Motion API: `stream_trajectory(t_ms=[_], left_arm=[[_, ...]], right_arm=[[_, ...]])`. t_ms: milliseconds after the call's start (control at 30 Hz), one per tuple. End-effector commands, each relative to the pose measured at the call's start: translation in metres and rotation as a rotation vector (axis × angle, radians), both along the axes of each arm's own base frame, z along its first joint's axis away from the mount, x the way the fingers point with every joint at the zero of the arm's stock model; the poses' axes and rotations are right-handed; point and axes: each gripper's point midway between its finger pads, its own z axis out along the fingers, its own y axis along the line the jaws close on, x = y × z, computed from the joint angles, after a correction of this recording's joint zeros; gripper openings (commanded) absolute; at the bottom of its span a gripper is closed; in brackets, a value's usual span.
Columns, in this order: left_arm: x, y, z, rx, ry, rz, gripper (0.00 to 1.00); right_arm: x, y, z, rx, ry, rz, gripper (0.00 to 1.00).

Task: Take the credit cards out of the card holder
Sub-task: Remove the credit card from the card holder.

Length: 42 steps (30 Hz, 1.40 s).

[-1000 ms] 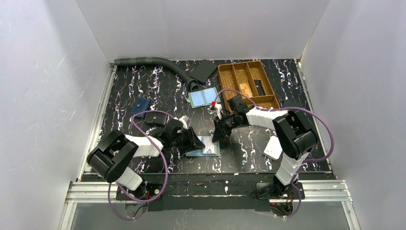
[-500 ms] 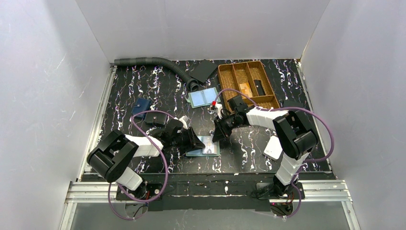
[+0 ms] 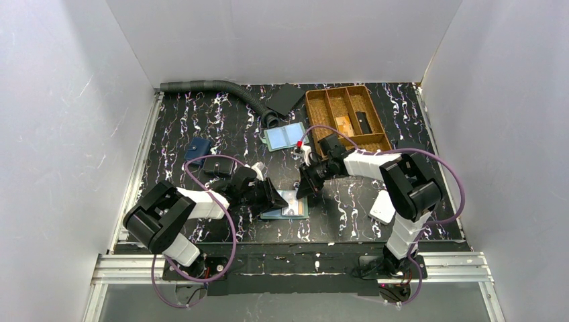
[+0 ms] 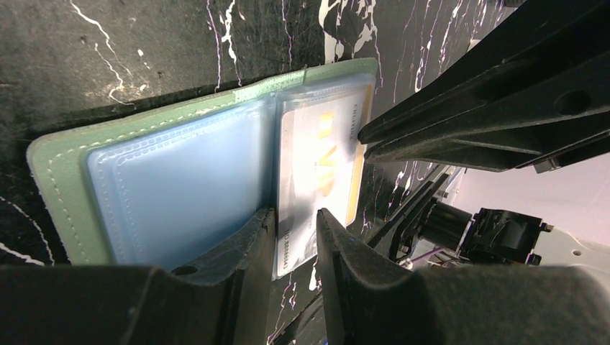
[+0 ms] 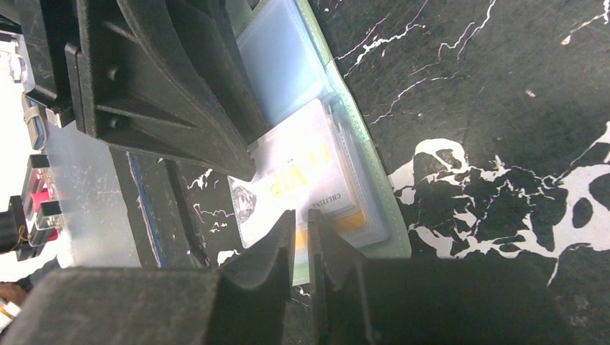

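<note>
Progress: extraction looks started, not finished. The card holder [image 3: 296, 210] lies open on the desk [image 3: 201, 121], near the front edge between the two arms. One credit card [image 4: 324, 165], pale with gold lettering, sits over an orange one at the right-hand pocket. I cannot tell whether it has begun to slide out. No card is seen lying free on the desk.

Right gripper [image 5: 302, 219]: jaws closed to a thin slit on the long edge of the credit card, judged a pinch.

Left gripper [image 4: 295, 219]: jaws a little apart, tips down at the fold of the card holder. Whether they nip the sleeve or only press it flat, cannot tell.

Left to do: draw this card and the orange one clear, then check the blue pocket.

Count:
- card holder: 1
- credit cards visible: 2 (any others hidden)
- second holder [image 3: 284, 136] with pale-blue panels, farther back: 1
- wicker tray [image 3: 335, 88]: 1
- small blue wallet [image 3: 196, 149]: 1
</note>
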Motion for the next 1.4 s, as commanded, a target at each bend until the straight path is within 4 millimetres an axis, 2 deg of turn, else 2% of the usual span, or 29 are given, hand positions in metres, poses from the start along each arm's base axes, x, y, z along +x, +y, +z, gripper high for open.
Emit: stream_trajectory(t_ms=[0,167,433,600,900,1033,1367], left_arm=[[-0.002,-0.003,0.0,-0.012,0.015,-0.01,0.27],[-0.002,-0.001,-0.002,-0.012,0.017,0.003,0.25],[-0.001,0.001,-0.001,-0.015,0.014,0.017,0.0],[-0.003,0.003,-0.001,-0.018,0.013,0.022,0.0],[-0.004,0.004,0.006,-0.056,-0.02,0.015,0.0],[-0.004,0.001,0.011,-0.079,-0.035,0.001,0.0],[-0.002,-0.011,0.017,-0.145,-0.033,-0.03,0.0]], right_arm=[[-0.005,0.0,-0.023,-0.087,0.021,-0.006,0.19],[-0.003,-0.001,-0.03,-0.127,0.009,-0.015,0.16],[-0.001,-0.005,-0.037,-0.169,-0.005,-0.018,0.16],[0.0,-0.004,-0.03,-0.153,-0.03,0.003,0.19],[-0.003,0.0,0.007,-0.029,-0.138,0.106,0.34],[-0.015,0.004,0.023,0.064,-0.128,0.153,0.37],[-0.027,0.011,0.018,0.086,-0.077,0.182,0.36]])
